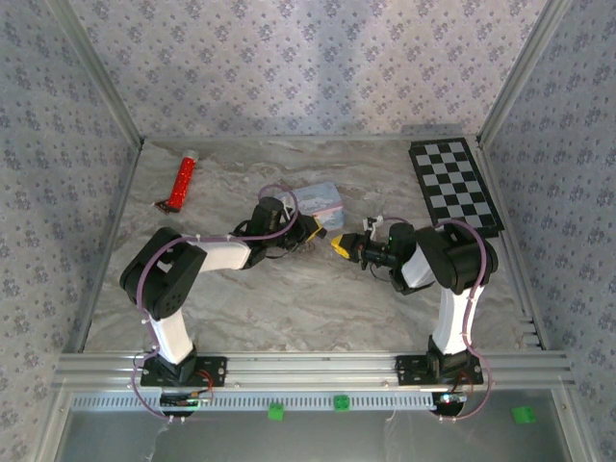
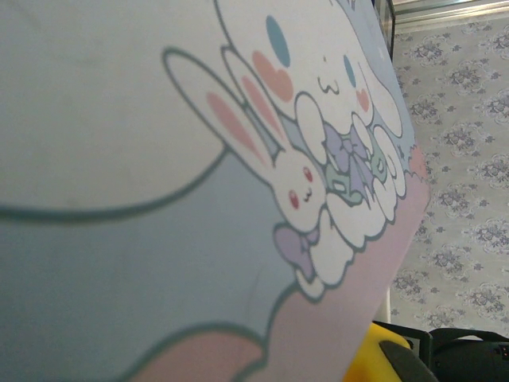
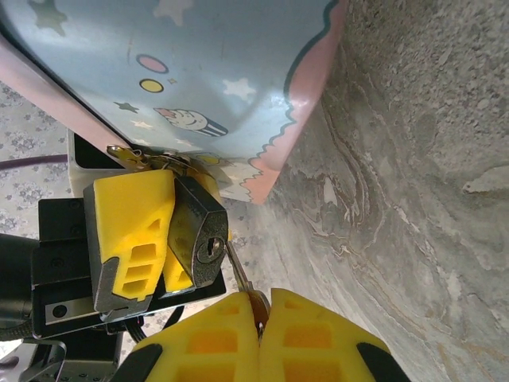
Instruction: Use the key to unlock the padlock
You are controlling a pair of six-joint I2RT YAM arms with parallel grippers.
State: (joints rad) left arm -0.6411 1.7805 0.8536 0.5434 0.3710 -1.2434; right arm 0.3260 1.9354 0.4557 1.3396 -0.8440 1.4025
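Right hand (image 3: 261, 312): pressed together, pinching the key (image 3: 237, 269) by its head between two yellow fingertips, just off the corner of the pastel tin (image 3: 199, 72). Thin silvery blade slanting up from that pinch to the keyhole face of the padlock (image 3: 199, 235), tip right at the keyway; inside it or only touching, cannot tell.

Left hand (image 3: 163, 239): clamped on the padlock, a yellow finger on either side of the dark body, keyhole end turned toward the right hand. Padlock close up against the tin's pink scalloped edge, its metal loop at the tin's rim; hooked through a clasp there or not, cannot tell.

Seen from above: both hands meeting tip to tip just on the near side of the tin, one reaching in from the tin's left, the other from its right. Tin lying flat on the marbled bench (image 3: 413, 199), with stars on pale blue on one face and a cartoon rabbit print close up in the left wrist view. Red tube (image 1: 183, 183) well apart to the left of the tin. Checkered board (image 1: 454, 188) well apart to the tin's right.
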